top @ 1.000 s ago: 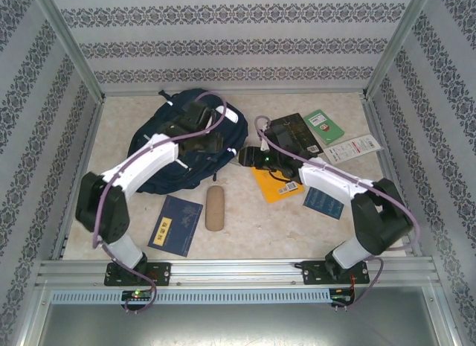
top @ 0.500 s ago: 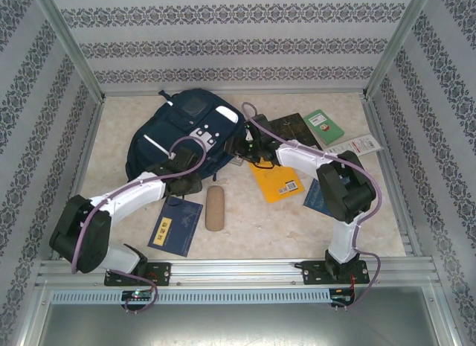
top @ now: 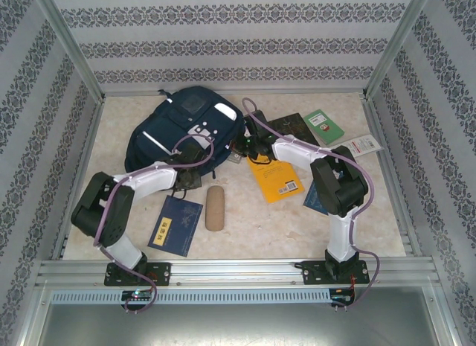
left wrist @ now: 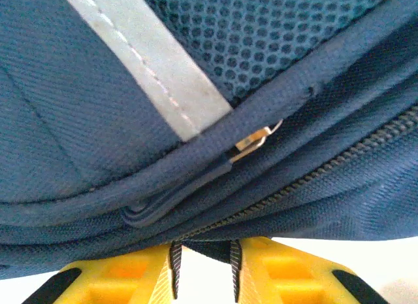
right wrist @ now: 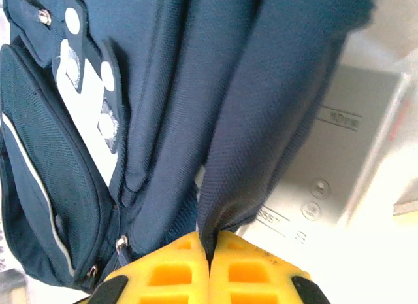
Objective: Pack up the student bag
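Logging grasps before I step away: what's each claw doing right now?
Left claw: narrowly parted at the edge of the backpack; a grip cannot be told.
Right claw: closed, pinching a fold of the backpack.

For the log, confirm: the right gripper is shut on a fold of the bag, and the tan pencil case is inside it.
Wrong in part. The right gripper is shut on a fold of the student bag, but the tan pencil case is not inside: the top external view shows it lying on the table beside the blue book.
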### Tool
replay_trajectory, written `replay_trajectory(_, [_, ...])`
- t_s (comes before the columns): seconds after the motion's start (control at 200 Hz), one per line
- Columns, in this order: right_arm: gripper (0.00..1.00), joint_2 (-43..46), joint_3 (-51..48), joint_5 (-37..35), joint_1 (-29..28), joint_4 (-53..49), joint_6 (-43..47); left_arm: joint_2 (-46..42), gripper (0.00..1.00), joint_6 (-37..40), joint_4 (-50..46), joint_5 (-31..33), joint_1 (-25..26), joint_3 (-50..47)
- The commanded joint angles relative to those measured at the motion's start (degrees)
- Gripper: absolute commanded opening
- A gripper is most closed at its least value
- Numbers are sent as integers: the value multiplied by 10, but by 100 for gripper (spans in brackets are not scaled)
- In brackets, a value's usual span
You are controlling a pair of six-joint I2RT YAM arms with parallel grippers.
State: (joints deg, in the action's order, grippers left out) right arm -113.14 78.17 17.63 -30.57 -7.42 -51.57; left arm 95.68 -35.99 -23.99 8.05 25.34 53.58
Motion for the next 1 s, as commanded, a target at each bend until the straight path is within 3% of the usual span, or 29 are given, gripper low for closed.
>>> replay_trajectory(0.0, [0,2,11,6,5,-3,-5,40,29,57,46,14,-23,43])
replay_trajectory(0.17, [0,13,2,14,10,12,-21,85,29,93,25,14,-44,113])
replay_trajectory(0.345, [0,19,0,35,9,28,-50,48,32,82,12,-7,-39,119])
replay_trajectory(0.674, [0,14,30,53,9,29,-114,-23,36,61,131,-14,33,-16])
replay_trajectory(0.994, [0,5,30,55,10,19,-114,58,42,47,203,49,86,15])
